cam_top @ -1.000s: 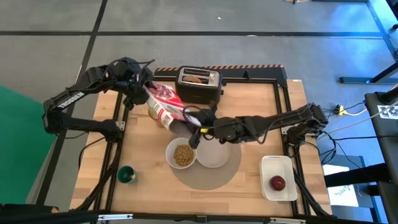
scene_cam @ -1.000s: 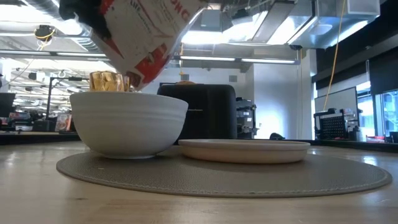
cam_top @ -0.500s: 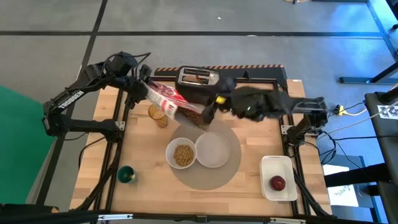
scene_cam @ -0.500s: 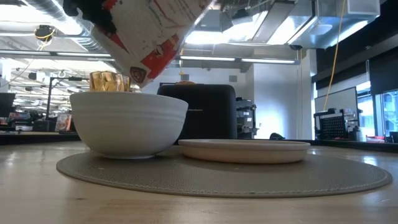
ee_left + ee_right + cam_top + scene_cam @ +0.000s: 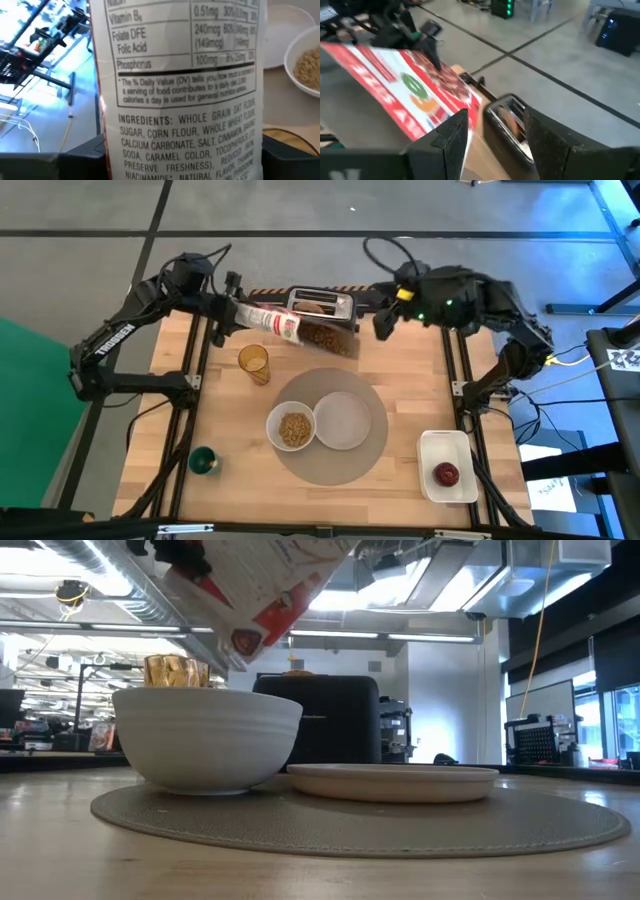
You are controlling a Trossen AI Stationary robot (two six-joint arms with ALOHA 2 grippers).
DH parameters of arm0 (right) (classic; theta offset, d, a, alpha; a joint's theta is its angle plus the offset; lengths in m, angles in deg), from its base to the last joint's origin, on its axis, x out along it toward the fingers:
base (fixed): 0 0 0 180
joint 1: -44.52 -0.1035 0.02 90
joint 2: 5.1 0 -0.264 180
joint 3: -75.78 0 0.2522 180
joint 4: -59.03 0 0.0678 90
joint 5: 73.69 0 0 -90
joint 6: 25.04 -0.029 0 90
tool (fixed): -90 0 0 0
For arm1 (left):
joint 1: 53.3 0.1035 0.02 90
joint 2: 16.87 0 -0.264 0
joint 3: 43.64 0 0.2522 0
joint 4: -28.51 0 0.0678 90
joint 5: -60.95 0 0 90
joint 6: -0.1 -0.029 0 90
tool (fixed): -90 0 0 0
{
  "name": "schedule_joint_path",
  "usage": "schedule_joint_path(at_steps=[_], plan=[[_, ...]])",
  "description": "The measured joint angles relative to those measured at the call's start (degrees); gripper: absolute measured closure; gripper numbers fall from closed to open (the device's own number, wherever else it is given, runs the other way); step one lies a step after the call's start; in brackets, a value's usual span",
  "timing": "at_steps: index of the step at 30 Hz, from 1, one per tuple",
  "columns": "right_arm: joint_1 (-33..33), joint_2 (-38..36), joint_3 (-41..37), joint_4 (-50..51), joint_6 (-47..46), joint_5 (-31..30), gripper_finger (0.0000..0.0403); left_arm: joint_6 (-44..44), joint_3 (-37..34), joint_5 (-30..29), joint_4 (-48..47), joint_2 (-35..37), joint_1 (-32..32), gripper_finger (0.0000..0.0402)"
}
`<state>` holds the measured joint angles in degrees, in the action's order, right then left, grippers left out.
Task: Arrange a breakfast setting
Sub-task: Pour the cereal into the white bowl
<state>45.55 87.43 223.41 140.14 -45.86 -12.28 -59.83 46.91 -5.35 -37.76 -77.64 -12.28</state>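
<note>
My left gripper (image 5: pixel 232 312) is shut on a red-and-white cereal box (image 5: pixel 290 328), held in the air in front of the black toaster (image 5: pixel 320 310). The box also shows in the low view (image 5: pixel 260 580). My right gripper (image 5: pixel 383 323) is open and empty, up beside the toaster's right end. The white bowl (image 5: pixel 292 428) with cereal in it and the white plate (image 5: pixel 343 420) stand on the round grey placemat (image 5: pixel 330 470). The amber tumbler (image 5: pixel 253 362) stands left of the mat. The red apple (image 5: pixel 446 473) lies in the white tray (image 5: pixel 447 445). The spoon is out of view. My left gripper pinches the cereal box near its closed end (image 5: pixel 245 314) between its two fingers (image 5: pixel 75 160), one on each broad face, with the printed narrow side (image 5: pixel 185 125) facing the wrist camera. The box is lifted clear and lies nearly level, its open end (image 5: pixel 340 340) toward the table's right.
A small green cup (image 5: pixel 203 461) stands at the near left. Something brown sits in the toaster's slot (image 5: pixel 512 117). Dark frame rails run along the table's left and right sides. Bare wood lies between the tumbler and the green cup.
My left gripper has risen and gone toward the far edge, tipping the cereal box from steep over the bowl to nearly level in front of the toaster. My right gripper has drawn away from the box's open end, up and toward the far right.
</note>
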Motion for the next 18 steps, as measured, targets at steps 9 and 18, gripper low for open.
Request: schedule_joint_path(at_steps=[9,18], plan=[[7.5,-5.3,0.0,3.3,5.5,7.5,0.0219,10.9,0.0,6.2,11.3,0.0,3.2,0.0150],[16.9,-9.2,0.0,2.6,11.9,21.6,0.0219,26.0,0.0,13.8,25.8,0.0,5.9,0.0150]])
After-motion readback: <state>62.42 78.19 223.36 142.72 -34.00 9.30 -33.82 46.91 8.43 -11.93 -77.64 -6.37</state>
